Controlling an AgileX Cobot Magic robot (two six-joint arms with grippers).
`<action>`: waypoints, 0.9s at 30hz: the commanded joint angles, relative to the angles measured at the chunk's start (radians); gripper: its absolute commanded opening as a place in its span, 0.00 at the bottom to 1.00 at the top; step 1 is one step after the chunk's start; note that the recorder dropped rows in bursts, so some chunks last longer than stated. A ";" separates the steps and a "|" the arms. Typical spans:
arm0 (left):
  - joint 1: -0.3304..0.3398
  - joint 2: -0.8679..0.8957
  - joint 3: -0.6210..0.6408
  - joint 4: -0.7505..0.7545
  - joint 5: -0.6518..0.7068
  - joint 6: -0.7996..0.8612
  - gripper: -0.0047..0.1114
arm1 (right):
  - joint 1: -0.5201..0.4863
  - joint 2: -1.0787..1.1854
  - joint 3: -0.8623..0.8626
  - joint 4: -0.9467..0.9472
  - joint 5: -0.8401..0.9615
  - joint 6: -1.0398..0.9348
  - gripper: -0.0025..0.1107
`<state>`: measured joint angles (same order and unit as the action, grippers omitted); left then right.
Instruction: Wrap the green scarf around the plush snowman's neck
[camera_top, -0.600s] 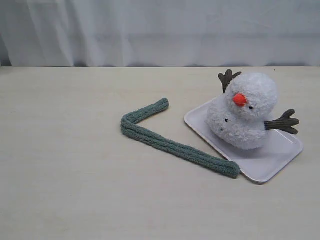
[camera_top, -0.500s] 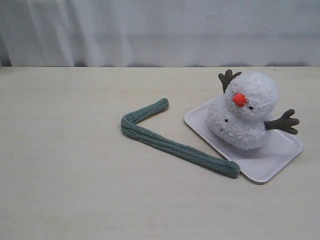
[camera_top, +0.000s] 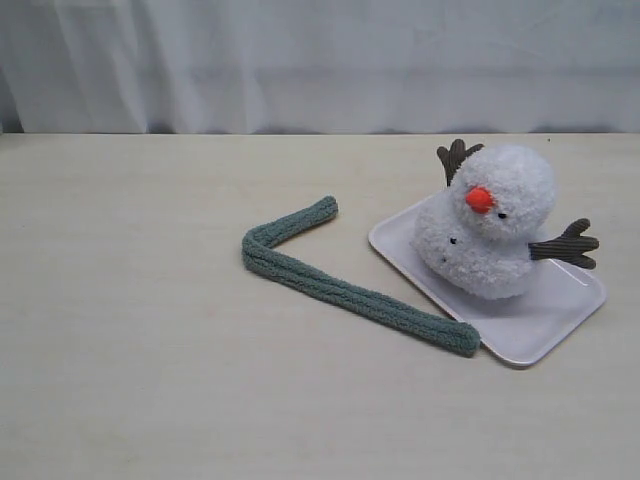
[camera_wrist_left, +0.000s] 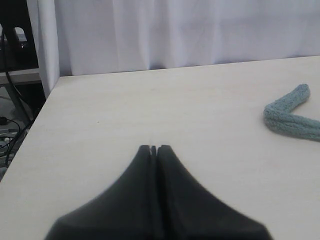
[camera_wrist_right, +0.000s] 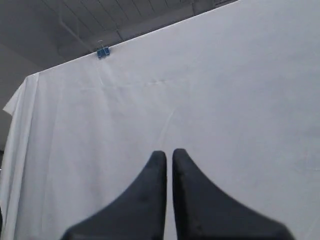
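The green scarf (camera_top: 345, 282) lies bent in a V on the table, its long arm ending at the corner of a white tray (camera_top: 545, 325). On that tray rests the plush snowman (camera_top: 490, 225), leaning, orange nose toward the camera, twig arms out. Neither arm appears in the exterior view. In the left wrist view my left gripper (camera_wrist_left: 153, 148) is shut and empty above bare table, with the scarf's bend (camera_wrist_left: 290, 117) off to one side. My right gripper (camera_wrist_right: 169, 153) points at a white curtain, its fingers nearly together with a thin gap and nothing held.
A white curtain (camera_top: 320, 60) hangs behind the table's far edge. The table's side edge (camera_wrist_left: 30, 130) shows in the left wrist view, with cables and equipment beyond it.
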<state>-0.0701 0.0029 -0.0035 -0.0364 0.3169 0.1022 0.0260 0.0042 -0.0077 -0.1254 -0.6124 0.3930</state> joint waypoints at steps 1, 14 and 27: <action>0.001 -0.003 0.003 -0.003 -0.007 0.002 0.04 | -0.001 0.011 -0.152 -0.086 0.244 0.106 0.09; 0.001 -0.003 0.003 -0.003 -0.007 0.002 0.04 | 0.000 0.746 -0.843 -0.376 1.214 0.075 0.57; 0.001 -0.003 0.003 -0.003 -0.007 0.002 0.04 | 0.184 1.129 -0.991 0.829 1.386 -1.094 0.55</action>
<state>-0.0701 0.0029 -0.0035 -0.0364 0.3169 0.1022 0.1150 1.0882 -0.9907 0.6720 0.8116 -0.6260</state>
